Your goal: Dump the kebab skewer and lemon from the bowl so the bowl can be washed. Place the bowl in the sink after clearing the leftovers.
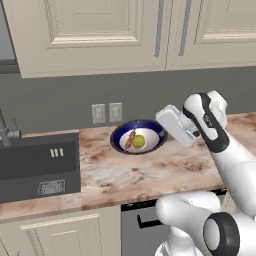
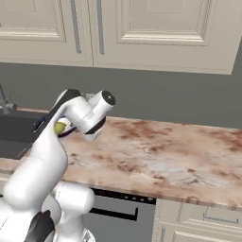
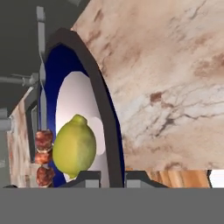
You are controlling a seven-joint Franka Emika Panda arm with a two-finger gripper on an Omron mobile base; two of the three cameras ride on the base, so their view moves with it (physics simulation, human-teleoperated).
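Note:
The dark blue bowl [image 1: 150,127] with a white inside hangs tilted above the counter, its opening turned toward the base. My gripper [image 1: 165,130] is shut on its right rim. In the hand view the rim [image 3: 105,113] runs down between my two fingertips [image 3: 85,178]. The yellow-green lemon [image 1: 138,142] [image 3: 74,146] [image 2: 59,127] rests in the bowl's low side. Beside it lies the kebab skewer [image 1: 130,139] [image 3: 43,157] with reddish-brown chunks. The dark sink [image 1: 35,160] [image 2: 14,130] sits to the left, apart from the bowl.
A grey faucet [image 1: 6,131] rises behind the sink. Marbled brown countertop [image 1: 150,170] stretches under the bowl and to the right [image 2: 165,151]. Two wall outlets [image 1: 107,113] sit on the grey backsplash. Cream cabinets [image 1: 100,30] hang overhead.

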